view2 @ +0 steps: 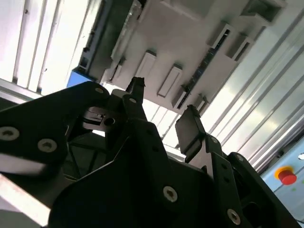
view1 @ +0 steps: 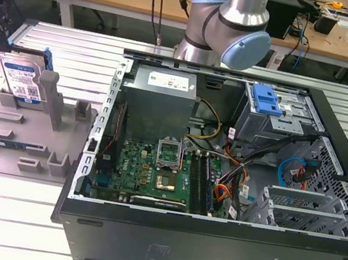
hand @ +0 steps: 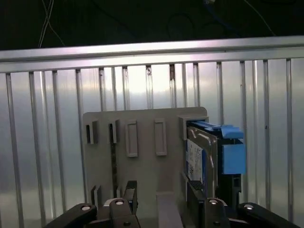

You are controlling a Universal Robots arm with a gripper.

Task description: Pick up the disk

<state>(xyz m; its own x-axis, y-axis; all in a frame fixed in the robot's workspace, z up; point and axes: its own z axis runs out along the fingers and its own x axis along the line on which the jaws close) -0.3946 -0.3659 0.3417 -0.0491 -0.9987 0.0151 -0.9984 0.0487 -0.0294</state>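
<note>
The disk [view1: 21, 79] stands on edge in a slot at the far end of the grey fixture tray [view1: 16, 143], at the exterior view's left; its blue-and-white label faces the camera. In the first wrist view the disk [hand: 199, 159] is edge-on, with a blue side rail [hand: 232, 154] beside it. My gripper [hand: 162, 190] hovers over the tray [hand: 142, 166], open, with nothing between its black fingers. One finger [hand: 194, 192] is close to the disk's near edge. The second wrist view has the open gripper [view2: 164, 111] in front of the tray [view2: 190, 42].
An open computer case [view1: 219, 178] fills the middle and the exterior view's right, with a blue drive-bay latch [view1: 267, 99] at its back. The arm [view1: 230, 19] rises behind the case. Everything sits on a ribbed metal table [view1: 10, 216]. A red button [view2: 287, 176] is nearby.
</note>
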